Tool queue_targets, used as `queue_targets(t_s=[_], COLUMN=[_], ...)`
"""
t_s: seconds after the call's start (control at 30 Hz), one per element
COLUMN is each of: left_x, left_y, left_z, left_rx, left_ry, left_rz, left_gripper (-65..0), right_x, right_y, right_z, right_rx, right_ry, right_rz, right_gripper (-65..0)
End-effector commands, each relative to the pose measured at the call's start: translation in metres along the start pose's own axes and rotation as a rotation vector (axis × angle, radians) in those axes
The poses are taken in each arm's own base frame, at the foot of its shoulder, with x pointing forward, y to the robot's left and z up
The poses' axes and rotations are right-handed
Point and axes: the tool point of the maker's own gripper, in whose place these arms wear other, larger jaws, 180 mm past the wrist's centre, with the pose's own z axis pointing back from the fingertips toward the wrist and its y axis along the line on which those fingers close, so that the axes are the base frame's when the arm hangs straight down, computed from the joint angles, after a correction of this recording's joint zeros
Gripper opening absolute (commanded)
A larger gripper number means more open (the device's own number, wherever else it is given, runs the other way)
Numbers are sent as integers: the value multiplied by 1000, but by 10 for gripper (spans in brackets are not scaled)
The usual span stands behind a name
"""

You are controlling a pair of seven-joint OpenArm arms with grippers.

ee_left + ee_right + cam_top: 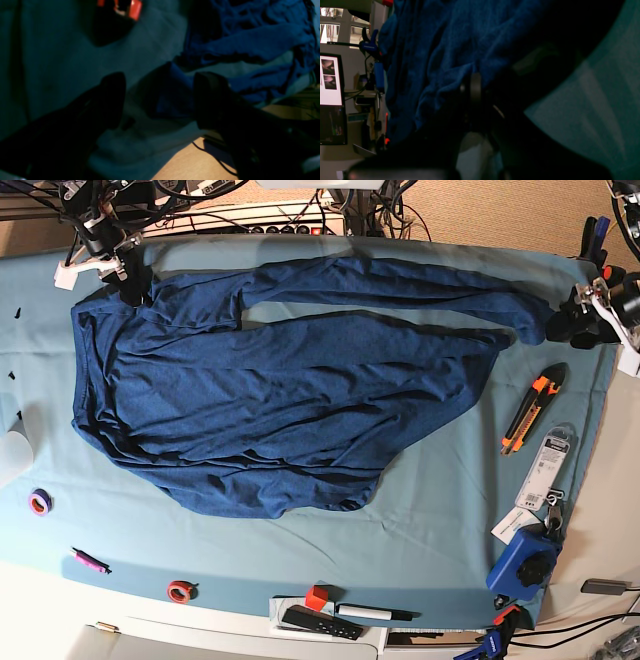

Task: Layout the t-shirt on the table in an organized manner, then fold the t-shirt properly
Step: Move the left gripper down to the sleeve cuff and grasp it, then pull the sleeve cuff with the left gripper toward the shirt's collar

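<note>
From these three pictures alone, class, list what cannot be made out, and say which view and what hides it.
- Right gripper: its jaws, base view, buried in the t-shirt; right wrist view too dark.
- T-shirt's collar and sleeves: base view, lost in bunched folds.
- Left gripper: whether a finger touches the cloth, left wrist view, dark and blurred.
- Small packet: print too small, base view.

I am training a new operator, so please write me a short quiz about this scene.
1. True or false: the jaws of the left gripper stand apart.
2. Which thing lies on the table beside the t-shirt? A) scissors B) an orange utility knife C) a cup
3. What does the right gripper hold?

Key: 1 true; 2 B; 3 the t-shirt, at one end.
</note>
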Motion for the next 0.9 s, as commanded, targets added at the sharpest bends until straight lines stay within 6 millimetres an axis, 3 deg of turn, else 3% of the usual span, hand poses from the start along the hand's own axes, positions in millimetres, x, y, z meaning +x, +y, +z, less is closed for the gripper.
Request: queue_targets(t_s=[0.0,0.17,0.33,0.43,0.53,0.57,0.7,0.87], left_x=[11,-8,-11,-3,0,0,-1,-11], left_y=[-1,-13,-25,-25,-25,-25,-30,-57], left_z=[4,-16,-28,-29,-30,-30,-29,-22], left_rx=[-7,-65,-104,-106,-106,-107,-130,-286], left_ry=[-24,40,59,44,37,38,45,100], left_rz=[-22,-8,-21,-32,-36,-35,-29,-7], left_gripper=[-220,-221,-231,-340,-604,-650,-650,-650], right_x=[0,0,-1,-1,-1,-1,-2,-7], right_y=[-5,-5,-5,-5,-5,-5,-4,10], right_z=[4,4,4,4,4,4,4,5], right_rx=[-26,-26,-26,-26,-26,-26,-20,62], right_ry=[17,17,20,20,21,20,29,51], right_rz=[14,14,14,14,14,14,30,69], right_gripper=[-650,-650,-650,-650,-650,-650,-650,-650])
